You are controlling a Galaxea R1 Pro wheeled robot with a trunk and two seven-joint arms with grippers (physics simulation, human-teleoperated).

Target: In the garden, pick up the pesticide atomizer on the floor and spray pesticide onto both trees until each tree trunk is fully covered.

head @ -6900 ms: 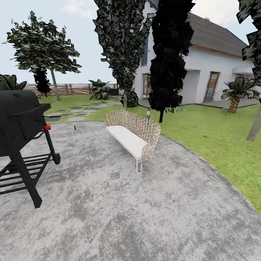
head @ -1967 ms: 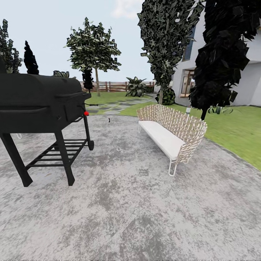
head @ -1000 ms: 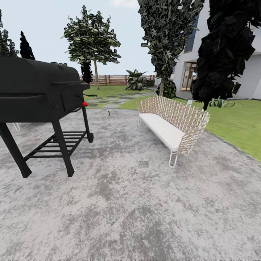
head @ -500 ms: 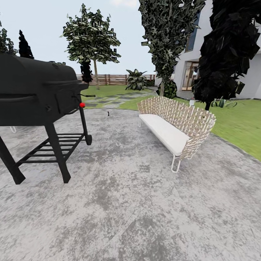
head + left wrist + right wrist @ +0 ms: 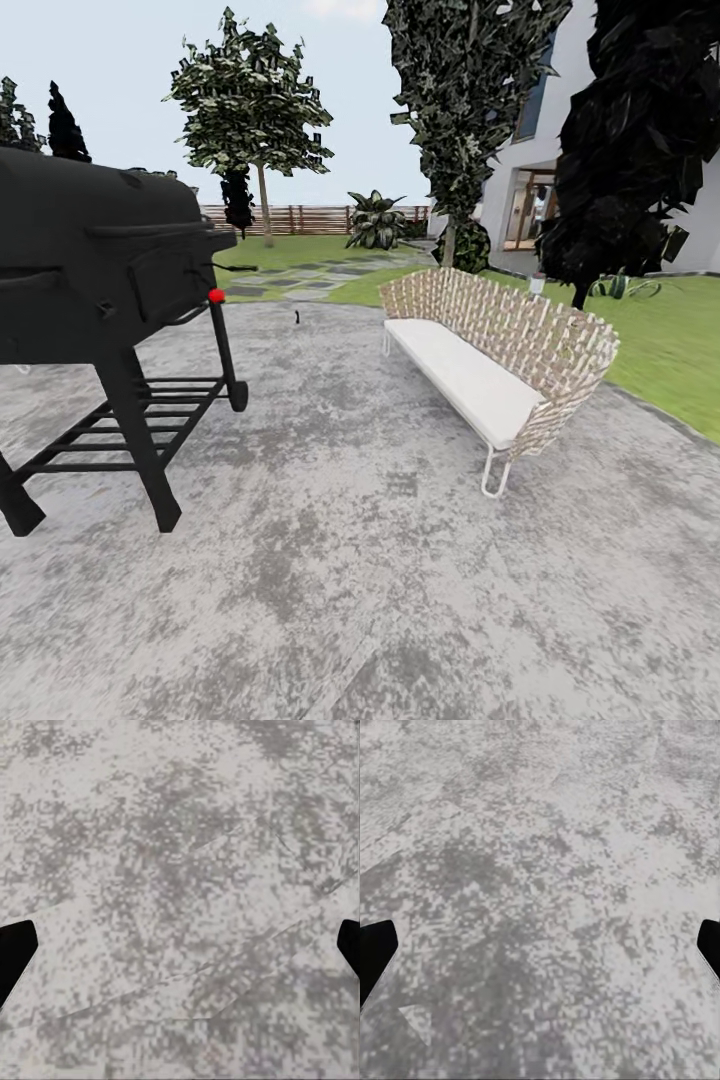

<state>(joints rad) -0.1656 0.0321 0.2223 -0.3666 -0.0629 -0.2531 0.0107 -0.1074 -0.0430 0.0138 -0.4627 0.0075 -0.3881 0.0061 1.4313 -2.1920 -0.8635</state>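
Far ahead on the grey stone floor (image 5: 380, 560) stands a tiny dark upright thing, the pesticide atomizer (image 5: 298, 317), too small to show detail. It sits between the grill and the bench, near the paving's far edge. The two trees and their trunks are in view. In the left wrist view my left gripper (image 5: 180, 952) hangs open over bare floor (image 5: 180, 855), its black fingertips (image 5: 15, 952) far apart. My right gripper (image 5: 540, 952) is open too, above mottled floor (image 5: 547, 870), with nothing between its fingertips (image 5: 375, 949).
A black barbecue grill (image 5: 90, 270) on legs stands close at the left. A wicker bench (image 5: 500, 350) with a white seat stands at the right. Beyond lie the lawn (image 5: 660, 350), thin dark-leaved trees (image 5: 250, 110), a wooden fence (image 5: 300, 218) and the white house (image 5: 600, 190).
The whole view has shifted as the camera moved forward. The grill and the bench now look larger and nearer, the grill further left, the bench further right.
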